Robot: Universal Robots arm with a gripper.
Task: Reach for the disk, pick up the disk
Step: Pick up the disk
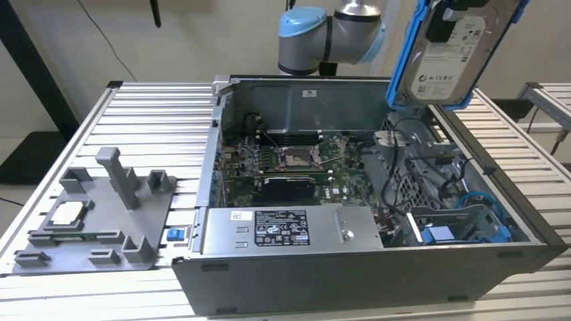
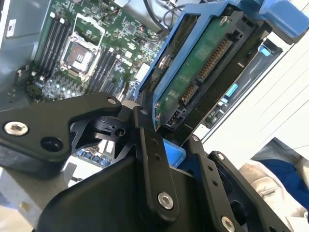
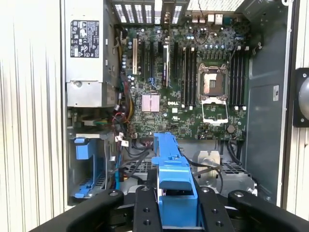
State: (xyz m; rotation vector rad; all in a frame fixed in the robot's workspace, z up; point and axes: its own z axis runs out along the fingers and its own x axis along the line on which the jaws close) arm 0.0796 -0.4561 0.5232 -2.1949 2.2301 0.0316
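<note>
The disk (image 1: 450,57), a silver-grey drive with a white label and a bright blue frame, hangs tilted in the air above the back right corner of the open computer case (image 1: 357,281). My gripper (image 1: 457,12) is shut on its upper end in the exterior view. In the second wrist view the disk (image 2: 203,67) shows its green circuit-board side, clamped between the black fingers (image 2: 147,145) of the gripper (image 2: 169,140). In the first wrist view the blue frame of the disk (image 3: 171,169) sits between the fingers of the gripper (image 3: 176,195), high over the motherboard.
The case lies open on a slatted metal table (image 1: 152,114), showing a motherboard (image 1: 295,157), power supply (image 1: 285,231) and a blue drive bay (image 1: 459,227). A grey fixture plate (image 1: 98,221) with posts and a small silver chip (image 1: 69,212) lies on the exterior view's left.
</note>
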